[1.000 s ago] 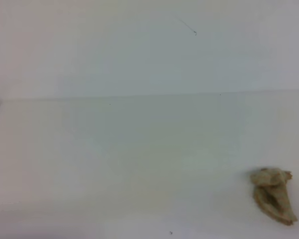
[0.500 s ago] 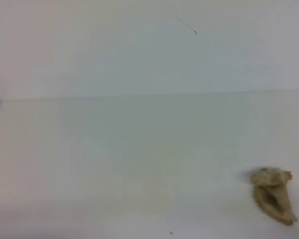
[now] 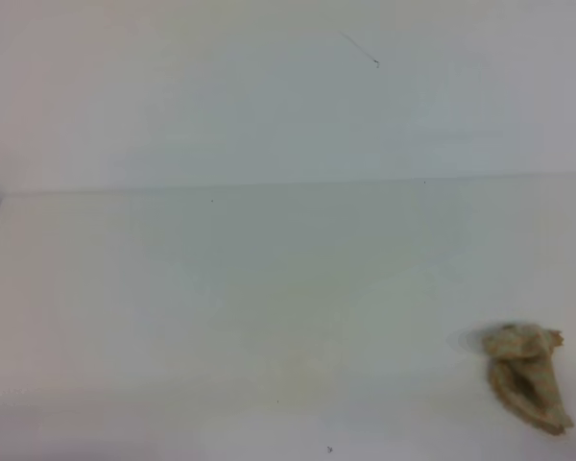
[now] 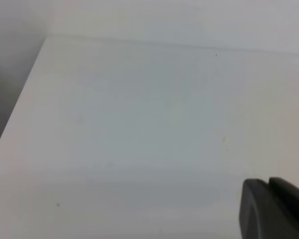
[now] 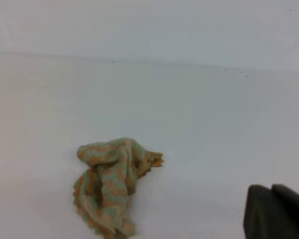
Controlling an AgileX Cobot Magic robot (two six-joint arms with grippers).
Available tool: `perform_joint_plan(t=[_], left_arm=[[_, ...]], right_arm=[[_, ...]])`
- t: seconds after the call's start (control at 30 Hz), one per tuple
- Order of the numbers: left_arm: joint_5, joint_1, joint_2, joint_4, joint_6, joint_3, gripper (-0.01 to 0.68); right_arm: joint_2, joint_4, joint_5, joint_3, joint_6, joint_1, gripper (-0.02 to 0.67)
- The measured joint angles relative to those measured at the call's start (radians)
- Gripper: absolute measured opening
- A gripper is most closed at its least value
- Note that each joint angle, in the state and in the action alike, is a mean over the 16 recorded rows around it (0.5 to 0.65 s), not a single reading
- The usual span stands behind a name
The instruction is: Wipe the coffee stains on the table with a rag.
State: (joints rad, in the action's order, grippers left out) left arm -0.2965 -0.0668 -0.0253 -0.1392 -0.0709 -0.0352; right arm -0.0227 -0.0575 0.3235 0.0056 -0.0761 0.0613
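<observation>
rag [image 3: 526, 376] near table [image 3: 221, 307] right edge, fingers together

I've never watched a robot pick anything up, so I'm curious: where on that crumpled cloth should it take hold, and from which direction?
Probably the raised, bunched fold at the top of the rag, coming straight down from above. It lies loose in a lumpy heap on the table, so its edges sit flat, while the crest gives the right hand something to pinch.

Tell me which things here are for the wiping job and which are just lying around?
For the job:
- crumpled beige-tan cloth rag
- smooth white table
- coffee stains: too faint to make out

Just lying about:
- plain white wall behind the table
</observation>
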Motion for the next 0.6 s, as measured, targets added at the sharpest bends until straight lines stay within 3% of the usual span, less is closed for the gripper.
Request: perform_joint_plan(t=[0.6], left_arm=[[0.001, 0.0, -0.002, 0.0, 0.0, -0.002, 0.001]], right_arm=[[0.001, 0.0, 0.0, 0.0, 0.0, 0.0, 0.0]])
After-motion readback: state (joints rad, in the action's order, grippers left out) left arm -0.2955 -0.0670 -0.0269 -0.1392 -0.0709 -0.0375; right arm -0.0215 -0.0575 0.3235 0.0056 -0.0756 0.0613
